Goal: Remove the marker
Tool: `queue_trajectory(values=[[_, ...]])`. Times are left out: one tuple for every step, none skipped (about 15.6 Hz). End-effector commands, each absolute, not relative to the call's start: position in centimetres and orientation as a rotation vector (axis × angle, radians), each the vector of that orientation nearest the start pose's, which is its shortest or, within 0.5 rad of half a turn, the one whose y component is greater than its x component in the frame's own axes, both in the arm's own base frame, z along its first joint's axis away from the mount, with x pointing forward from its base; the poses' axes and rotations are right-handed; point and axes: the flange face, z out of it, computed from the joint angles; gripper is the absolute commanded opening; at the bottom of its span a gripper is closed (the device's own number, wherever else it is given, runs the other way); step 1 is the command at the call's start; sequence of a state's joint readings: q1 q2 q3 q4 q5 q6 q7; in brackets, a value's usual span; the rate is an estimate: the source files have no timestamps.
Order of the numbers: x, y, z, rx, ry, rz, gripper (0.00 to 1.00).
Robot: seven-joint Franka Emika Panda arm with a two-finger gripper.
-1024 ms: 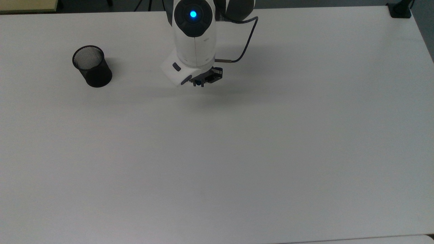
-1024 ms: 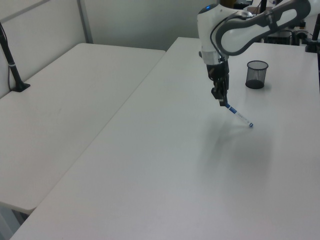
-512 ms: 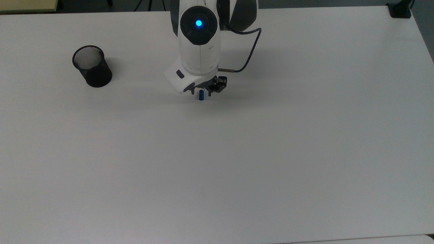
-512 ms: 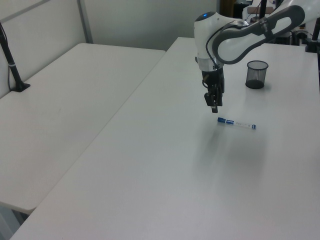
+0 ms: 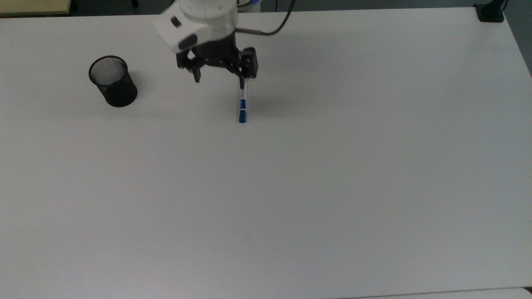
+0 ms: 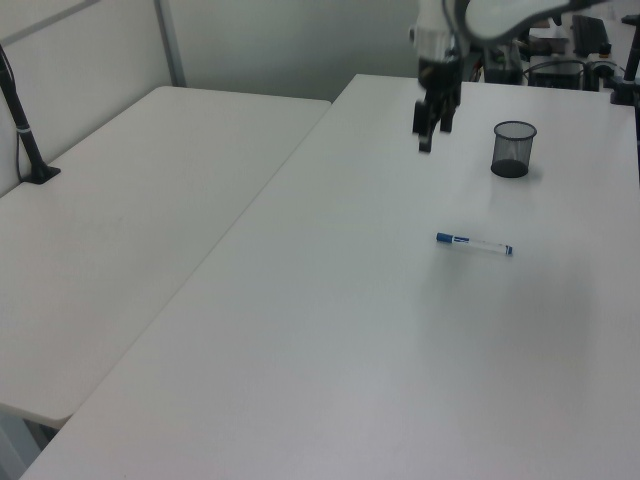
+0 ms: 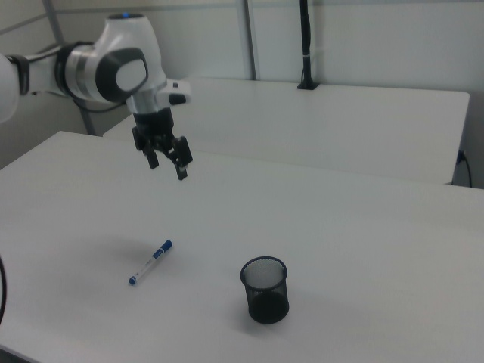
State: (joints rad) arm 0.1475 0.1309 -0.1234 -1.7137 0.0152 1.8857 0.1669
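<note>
Below the pincer [image 5: 219, 81] in the top view, the marker [image 5: 243, 107] lies flat on the white table [image 5: 291, 187], its upper end hidden behind the pincer's right-hand finger, so its small end cap cannot be made out. The arm [image 5: 195, 18] is cut off by the top edge. The pincer is released, fingers spread wide and holding nothing. The black mesh cup [image 5: 112, 81] stands upright well off to the pincer's left as the top view shows it. A dark clamp [image 5: 490, 12] sits at the table's far right corner.

From the left view, the arm leaves the frame at the top, and the pincer [image 6: 430, 127] hangs above the table [image 6: 330, 330], released. The marker [image 6: 473, 244] lies lower in the frame and a little to the right of the pincer, well apart from it; its white barrel carries a blue cap at the left view's left end and a small blue tip at the other. The mesh cup [image 6: 513, 149] stands to the pincer's right. A second white table [image 6: 120, 230] adjoins on the left view's left, with a black post [image 6: 22, 125] clamped to it.

Seen in the right view, the pincer [image 7: 169, 160] hangs spread and empty, high over the table [image 7: 363, 227]. The marker [image 7: 150, 262] lies below it, slightly left, blue cap pointing up-right. The mesh cup [image 7: 265, 290] stands lower right of the pincer. Behind, another table [image 7: 363, 113] carries a black pole [image 7: 305, 45], with pale partition walls [image 7: 378, 38] beyond.
</note>
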Motion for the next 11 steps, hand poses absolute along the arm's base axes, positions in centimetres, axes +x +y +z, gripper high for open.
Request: queue_trajectory(values=[[56.4, -0.5, 56.4, -3.123, 0.283, -0.074, 1.00], [55.7, -1.4, 57.6, -3.120, 0.295, -0.102, 1.00], [55.1, -2.1, 58.8, -3.120, 0.269, -0.131, 1.00], [54.7, -2.7, 59.4, -3.124, 0.219, -0.122, 1.00], [54.6, -2.8, 59.3, -3.127, 0.204, -0.094, 1.00], [54.6, -2.6, 59.3, -3.127, 0.199, -0.093, 1.00], [54.7, -2.6, 59.2, -3.128, 0.202, -0.086, 1.00], [54.8, -2.6, 59.1, -3.128, 0.204, -0.084, 1.00], [54.9, -2.8, 59.0, -3.130, 0.209, -0.081, 1.00], [54.8, -2.8, 59.1, -3.129, 0.209, -0.084, 1.00], [54.8, -3.0, 59.1, -3.129, 0.214, -0.086, 1.00]])
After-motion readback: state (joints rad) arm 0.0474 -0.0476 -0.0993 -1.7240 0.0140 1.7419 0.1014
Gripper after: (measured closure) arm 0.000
